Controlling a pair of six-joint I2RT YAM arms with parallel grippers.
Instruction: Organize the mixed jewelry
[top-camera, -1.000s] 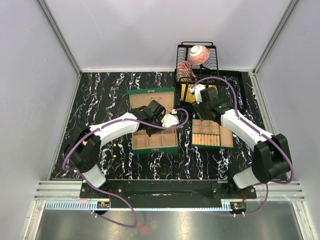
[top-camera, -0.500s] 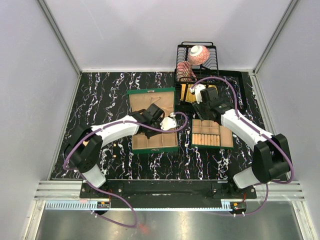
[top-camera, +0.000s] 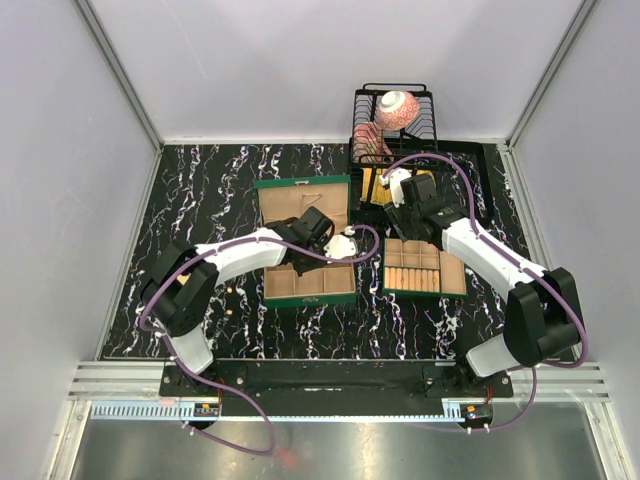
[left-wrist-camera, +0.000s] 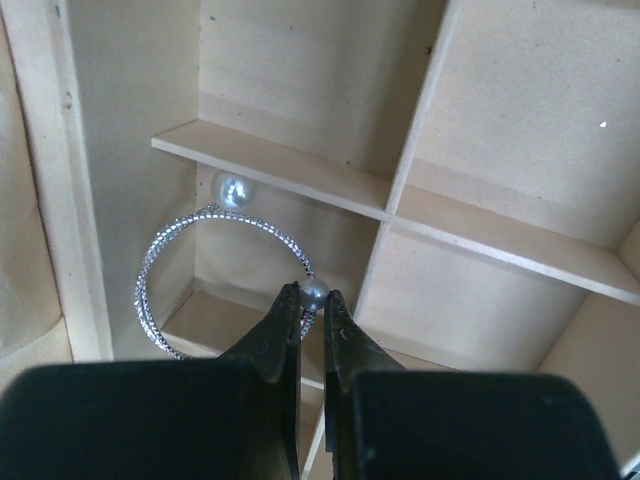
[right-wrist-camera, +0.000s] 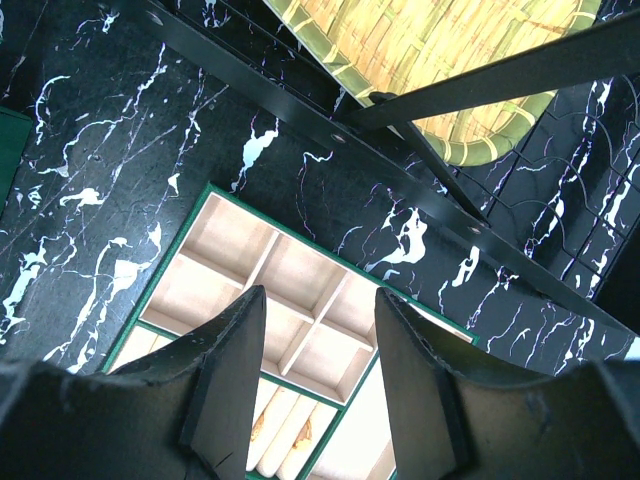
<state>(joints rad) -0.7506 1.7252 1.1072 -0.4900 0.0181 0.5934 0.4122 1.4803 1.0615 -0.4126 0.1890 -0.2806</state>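
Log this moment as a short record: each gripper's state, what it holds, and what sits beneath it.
left gripper: shut on one pearl end of the pearl-tipped hoop
hoop location: in a beige compartment of the left green box; lifted or resting, cannot tell
right gripper: open, nothing between the fingers
beneath right gripper: right green box, divided compartments
beyond it: black rack

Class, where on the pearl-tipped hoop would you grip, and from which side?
Probably a pearl tip of the hoop, from above, the open side: the wire is thin and dividers wall in the rest. The left gripper pinches it there.
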